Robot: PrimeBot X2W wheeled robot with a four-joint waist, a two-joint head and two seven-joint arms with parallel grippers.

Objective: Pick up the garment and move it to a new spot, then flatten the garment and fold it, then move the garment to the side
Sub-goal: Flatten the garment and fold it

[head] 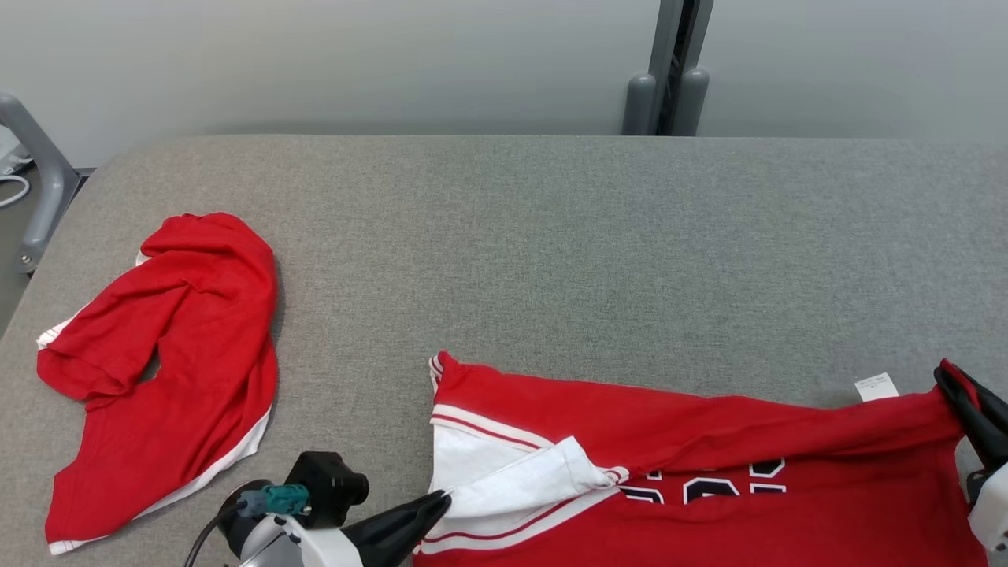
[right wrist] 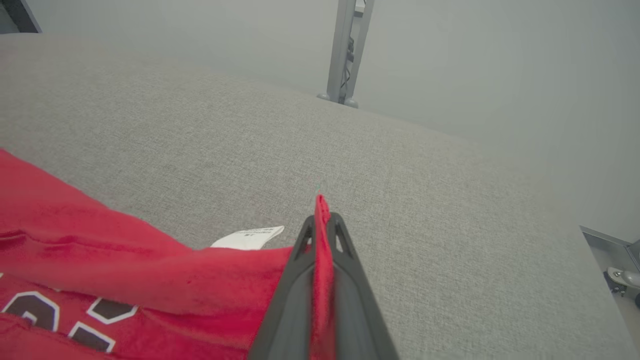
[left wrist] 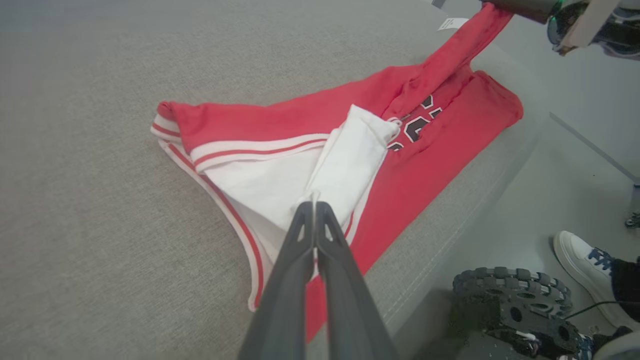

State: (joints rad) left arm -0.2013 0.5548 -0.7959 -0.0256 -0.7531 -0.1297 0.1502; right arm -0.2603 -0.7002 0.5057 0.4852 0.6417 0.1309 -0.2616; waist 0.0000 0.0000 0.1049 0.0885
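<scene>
Lying along the near edge of the grey worktop in the head view, the red garment is stretched between both arms: the left fingers are closed on its white flap at the lower middle, and the right fingers are pinched on a red corner at the right edge, beside a white label. A second red garment lies crumpled well apart to the left. In the left wrist view the left fingers clamp the white fabric, with the garment running away to the far corner; a wheel and a shoe show on the floor below. In the right wrist view the right fingers grip a red fold of the garment, raised over the worktop.
</scene>
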